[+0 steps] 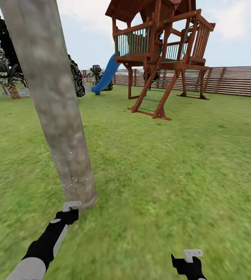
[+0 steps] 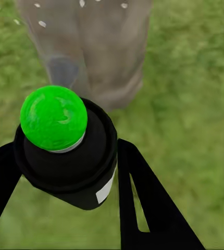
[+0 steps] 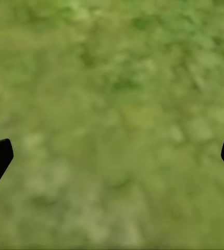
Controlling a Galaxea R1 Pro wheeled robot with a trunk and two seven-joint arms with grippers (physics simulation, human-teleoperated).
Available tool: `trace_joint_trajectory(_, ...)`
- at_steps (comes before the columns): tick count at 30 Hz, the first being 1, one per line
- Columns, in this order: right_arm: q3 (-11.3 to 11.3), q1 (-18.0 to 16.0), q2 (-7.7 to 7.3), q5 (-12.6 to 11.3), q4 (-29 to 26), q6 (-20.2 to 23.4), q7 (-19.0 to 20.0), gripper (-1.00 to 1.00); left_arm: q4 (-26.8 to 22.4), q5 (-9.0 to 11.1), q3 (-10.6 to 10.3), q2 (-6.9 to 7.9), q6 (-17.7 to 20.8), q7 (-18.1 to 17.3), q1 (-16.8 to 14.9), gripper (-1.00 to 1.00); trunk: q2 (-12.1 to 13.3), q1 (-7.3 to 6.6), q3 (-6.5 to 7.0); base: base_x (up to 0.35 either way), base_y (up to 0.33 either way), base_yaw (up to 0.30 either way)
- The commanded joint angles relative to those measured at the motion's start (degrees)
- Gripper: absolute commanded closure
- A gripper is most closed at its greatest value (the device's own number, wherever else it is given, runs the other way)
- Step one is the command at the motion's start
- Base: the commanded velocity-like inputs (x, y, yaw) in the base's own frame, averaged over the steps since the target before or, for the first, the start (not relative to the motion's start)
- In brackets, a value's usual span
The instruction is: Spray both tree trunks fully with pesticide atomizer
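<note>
Atomizer (image 2: 65,151) pinched in my left gripper (image 2: 65,208), nozzle end toward the tree trunk (image 1: 55,105).

I see its black body with a green round cap held between the two black fingers (image 2: 153,203), just short of the trunk's base. White pesticide specks (image 1: 72,181) dot the lower bark near the grass lawn (image 1: 160,175). My right gripper (image 3: 112,156) hangs spread wide over bare grass, holding nothing, well apart from the trunk. Farther back stand a wooden play tower (image 1: 162,50) with a blue slide (image 1: 107,74) and the slatted fence (image 1: 234,79).
</note>
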Motion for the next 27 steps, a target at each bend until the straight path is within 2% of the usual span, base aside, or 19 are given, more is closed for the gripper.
trace_joint_trajectory(1,0.0,0.0,0.0,0.0,0.0,0.0,0.0,-1.0,-4.5,0.1,0.0,-0.54,0.5,0.0,0.0,1.0,0.0,0.0,-0.01,0.0,0.0,0.0)
trace_joint_trajectory(2,0.0,0.0,0.0,0.0,0.0,0.0,0.0,-1.0,-6.6,0.0,0.1,-0.63,0.8,-0.1,0.1,1.0,0.0,0.0,-0.01,0.0,0.0,0.0)
trace_joint_trajectory(5,0.0,0.0,0.0,0.0,0.0,0.0,0.0,-1.0,-10.4,0.1,0.9,0.53,2.4,0.0,0.1,1.0,0.0,0.0,-0.01,0.0,0.0,0.0)
trace_joint_trajectory(6,0.0,0.0,0.0,0.0,0.0,0.0,0.0,-1.0,-13.4,0.2,3.3,0.98,3.7,0.0,0.4,1.0,0.0,0.0,-0.01,0.0,0.0,0.0)
trace_joint_trajectory(7,0.0,0.0,0.0,0.0,0.0,0.0,0.0,-1.0,-15.7,0.2,4.8,1.07,5.8,-0.1,0.6,1.0,0.0,0.0,-0.01,0.0,0.0,0.0)
trace_joint_trajectory(9,0.0,0.0,0.0,0.0,0.0,0.0,0.0,-1.0,-18.1,0.1,4.9,0.74,8.5,-0.2,0.8,1.0,0.0,0.0,-0.01,0.0,0.0,0.0)
trace_joint_trajectory(10,0.0,0.0,0.0,0.0,0.0,0.0,0.0,-1.0,-18.9,0.0,4.3,0.38,9.2,-0.2,0.8,1.0,0.0,0.0,-0.01,0.0,0.0,0.0)
trace_joint_trajectory(12,0.0,0.0,0.0,0.0,0.0,0.0,0.0,-1.0,-19.7,0.0,-2.3,0.16,10.0,-0.1,0.6,1.0,0.0,0.0,-0.01,0.0,0.0,0.0)
trace_joint_trajectory(13,0.0,0.0,0.0,0.0,0.0,0.0,0.0,-1.0,-20.4,0.0,-3.4,0.21,10.5,-0.1,0.6,1.0,0.0,0.0,-0.01,0.0,0.0,0.0)
trace_joint_trajectory(14,0.0,0.0,0.0,0.0,0.0,0.0,0.0,-1.0,-21.0,0.1,-3.6,0.4,11.1,-0.1,0.5,1.0,0.0,0.0,-0.01,0.0,0.0,0.0)
trace_joint_trajectory(15,0.0,0.0,0.0,0.0,0.0,0.0,0.0,-1.0,-21.4,0.3,-2.8,0.89,11.6,-0.1,0.4,1.0,0.0,0.0,-0.01,0.0,0.0,0.0)
trace_joint_trajectory(17,0.0,0.0,0.0,0.0,0.0,0.0,0.0,-1.0,-22.0,0.4,3.6,2.11,12.4,-0.6,0.2,1.0,0.0,0.0,-0.01,0.0,0.0,0.0)
trace_joint_trajectory(18,0.0,0.0,0.0,0.0,0.0,0.0,0.0,-1.0,-22.5,0.5,4.6,2.85,13.1,-0.7,0.2,1.0,0.0,0.0,-0.01,0.0,0.0,0.0)
trace_joint_trajectory(20,0.0,0.0,0.0,0.0,0.0,0.0,0.0,-1.0,-24.1,0.4,4.9,3.31,14.5,-0.9,0.6,1.0,0.0,0.0,-0.01,0.0,0.0,0.0)
trace_joint_trajectory(22,0.0,0.3,0.0,0.0,0.0,0.0,0.0,-1.0,-25.6,0.2,-1.8,3.17,15.5,-2.9,0.8,1.0,0.0,0.0,-0.01,0.0,0.0,0.0)
trace_joint_trajectory(23,0.0,0.4,0.0,0.0,0.0,0.0,0.0,-1.0,-26.2,0.3,-4.0,3.02,16.6,-3.1,0.8,1.0,0.0,0.0,-0.01,0.0,0.0,0.0)
trace_joint_trajectory(25,0.0,0.4,0.0,0.0,0.0,0.0,0.0,-1.0,-28.0,0.5,-6.3,2.92,18.9,-3.4,0.8,1.0,0.0,0.0,-0.01,0.0,0.0,0.0)
trace_joint_trajectory(27,0.0,0.5,0.0,0.0,0.0,0.0,0.0,-1.0,-28.6,0.6,-7.0,3.56,19.8,-4.8,0.8,1.0,0.0,0.0,-0.01,0.0,0.0,0.0)
